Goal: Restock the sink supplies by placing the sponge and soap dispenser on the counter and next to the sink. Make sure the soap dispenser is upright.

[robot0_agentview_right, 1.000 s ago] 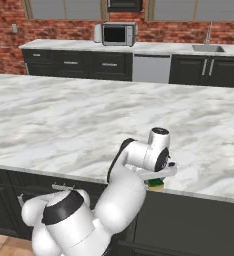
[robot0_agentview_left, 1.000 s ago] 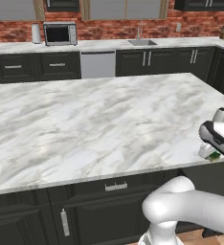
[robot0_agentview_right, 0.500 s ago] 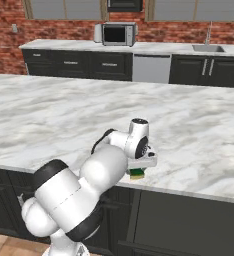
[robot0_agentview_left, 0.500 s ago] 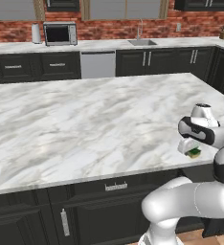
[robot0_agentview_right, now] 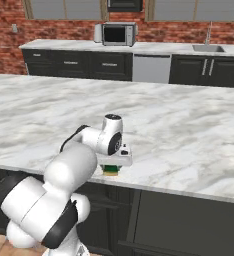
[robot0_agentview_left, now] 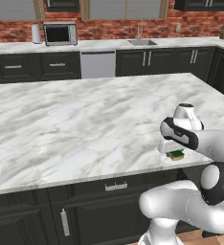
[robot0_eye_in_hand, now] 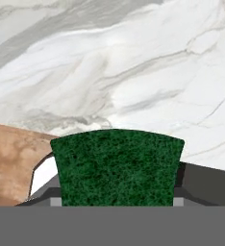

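Nearby, a broad marble island [robot0_agentview_left: 75, 124] with grey veining spreads in front of the robot, dark cabinets with steel handles under its front edge. The gripper [robot0_agentview_left: 175, 154] hangs just over the island's near edge, clamped on the sponge [robot0_agentview_left: 176, 155], whose yellow body and dark green layer show beneath the hand in the right base view [robot0_agentview_right: 110, 170]. From the hand view the green scouring face [robot0_eye_in_hand: 117, 166] sits between the finger tips, with marble beyond and brown floor at the left. Well beyond the island, the bench [robot0_agentview_left: 109, 45] runs along a red brick wall with windows; the sink [robot0_agentview_left: 142, 42] and its thin faucet are set in it, and a microwave [robot0_agentview_left: 60, 34] stands on it well apart from the sink.
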Robot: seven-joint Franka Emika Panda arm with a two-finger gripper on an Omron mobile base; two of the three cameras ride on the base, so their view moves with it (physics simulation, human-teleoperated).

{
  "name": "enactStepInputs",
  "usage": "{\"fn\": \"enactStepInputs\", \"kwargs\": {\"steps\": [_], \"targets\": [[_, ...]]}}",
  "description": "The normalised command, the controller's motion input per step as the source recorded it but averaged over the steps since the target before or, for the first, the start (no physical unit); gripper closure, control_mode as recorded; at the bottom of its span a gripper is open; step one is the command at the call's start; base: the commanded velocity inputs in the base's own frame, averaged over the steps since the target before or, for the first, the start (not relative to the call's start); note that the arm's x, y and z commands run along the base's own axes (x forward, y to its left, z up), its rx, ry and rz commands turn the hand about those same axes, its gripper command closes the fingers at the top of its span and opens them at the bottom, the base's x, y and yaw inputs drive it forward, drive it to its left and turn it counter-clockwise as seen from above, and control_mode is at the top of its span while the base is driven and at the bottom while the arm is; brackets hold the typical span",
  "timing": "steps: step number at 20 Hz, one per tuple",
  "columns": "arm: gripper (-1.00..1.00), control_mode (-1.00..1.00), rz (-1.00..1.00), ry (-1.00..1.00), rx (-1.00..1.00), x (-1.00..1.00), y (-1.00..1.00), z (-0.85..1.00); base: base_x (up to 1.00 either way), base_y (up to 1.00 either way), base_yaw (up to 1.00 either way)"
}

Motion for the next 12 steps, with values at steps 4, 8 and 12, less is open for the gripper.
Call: {"fn": "enactStepInputs", "kwargs": {"steps": [4,8,12], "targets": [[1.00,-1.00,-0.16,-0.02,-0.12,-0.24,1.00,0.00,0.00,0.00,0.00],[1.00,1.00,-0.06,0.05,-0.04,0.04,0.62,0.00,0.00,0.07,0.00],[1.00,1.00,0.00,0.00,0.00,0.00,0.00,0.00,-0.75,0.66,0.01]]}}
